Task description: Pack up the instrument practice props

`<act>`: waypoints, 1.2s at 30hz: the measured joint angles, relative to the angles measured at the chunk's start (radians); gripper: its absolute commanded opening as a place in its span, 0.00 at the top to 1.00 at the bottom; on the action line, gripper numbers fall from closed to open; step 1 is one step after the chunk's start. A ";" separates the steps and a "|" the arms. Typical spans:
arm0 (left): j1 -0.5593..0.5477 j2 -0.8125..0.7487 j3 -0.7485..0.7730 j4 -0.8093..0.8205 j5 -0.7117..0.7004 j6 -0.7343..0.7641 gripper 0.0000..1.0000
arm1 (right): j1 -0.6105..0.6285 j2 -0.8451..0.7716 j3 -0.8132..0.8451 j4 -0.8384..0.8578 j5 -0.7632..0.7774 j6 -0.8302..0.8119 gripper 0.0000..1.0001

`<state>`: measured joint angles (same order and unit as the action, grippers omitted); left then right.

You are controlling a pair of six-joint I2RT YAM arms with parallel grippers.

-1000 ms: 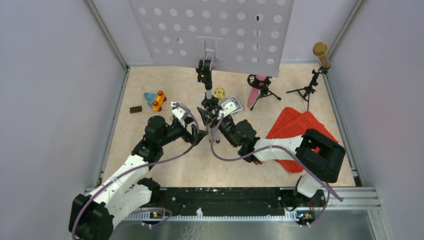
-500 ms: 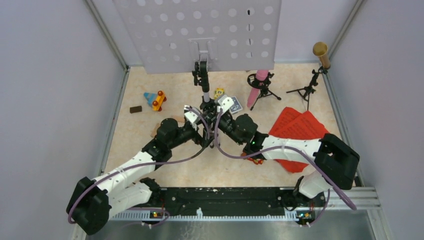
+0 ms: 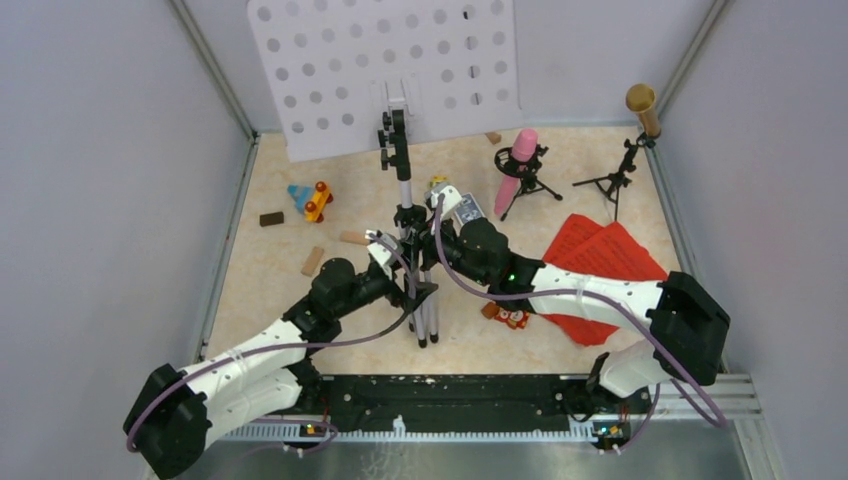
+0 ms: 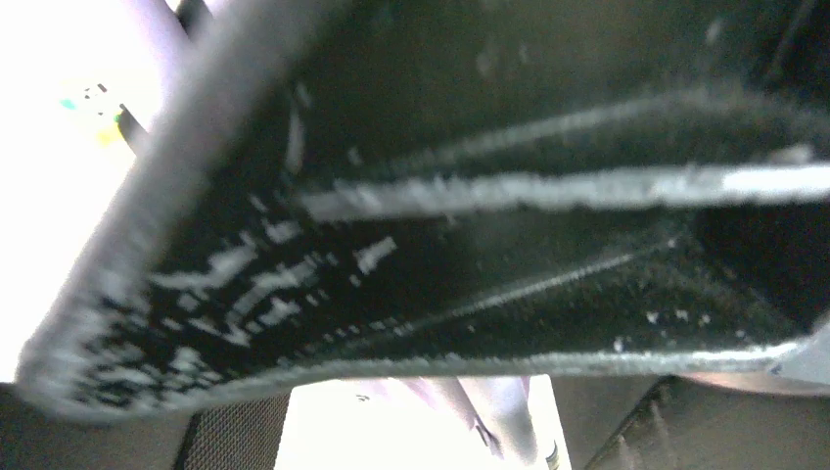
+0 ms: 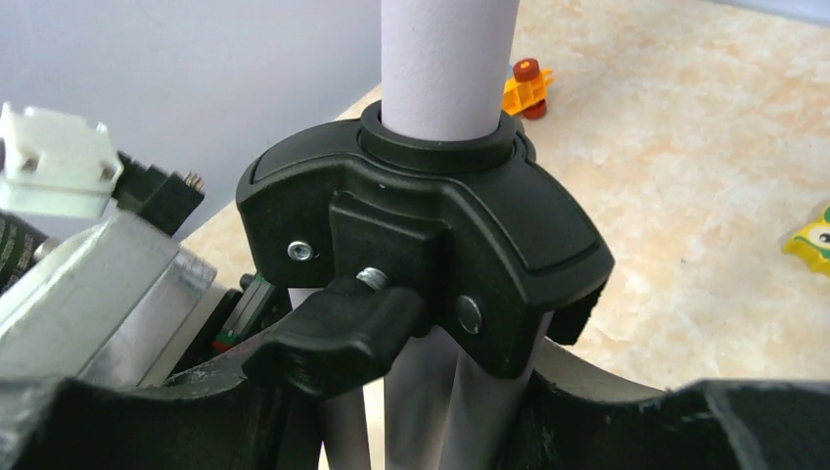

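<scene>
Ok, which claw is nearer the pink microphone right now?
Right. The right claw is at the silver tripod pole, just left of the pink microphone; the left claw is lower down that pole, nearer the bases.

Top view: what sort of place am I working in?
Probably a robot lab test cell: plain grey walls enclose a small marbled tabletop, with a hole-punched music stand, pink microphone and toys staged as props.

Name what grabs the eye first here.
The big grey hole-punched tray at the back centre, atop a silver tripod pole mid-table where the left arm and right arm meet. Next, the red pages splayed on the right and the gold microphone in the far right corner.
</scene>
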<state>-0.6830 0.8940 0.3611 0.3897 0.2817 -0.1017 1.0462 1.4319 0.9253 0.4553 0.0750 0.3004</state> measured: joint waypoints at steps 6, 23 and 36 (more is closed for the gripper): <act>-0.032 -0.043 -0.069 0.025 -0.021 -0.134 0.54 | -0.004 0.003 0.008 -0.055 -0.027 0.063 1.00; -0.022 -0.261 -0.137 -0.226 -0.269 -0.374 1.00 | -0.042 0.312 0.241 -0.082 -0.157 0.171 1.00; -0.019 -0.132 -0.119 -0.346 -0.375 -0.422 1.00 | -0.116 0.586 0.334 -0.108 -0.143 0.427 1.00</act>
<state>-0.7025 0.7616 0.2424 0.0437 -0.0937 -0.5232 0.9306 2.0174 1.2594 0.3470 -0.0685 0.7273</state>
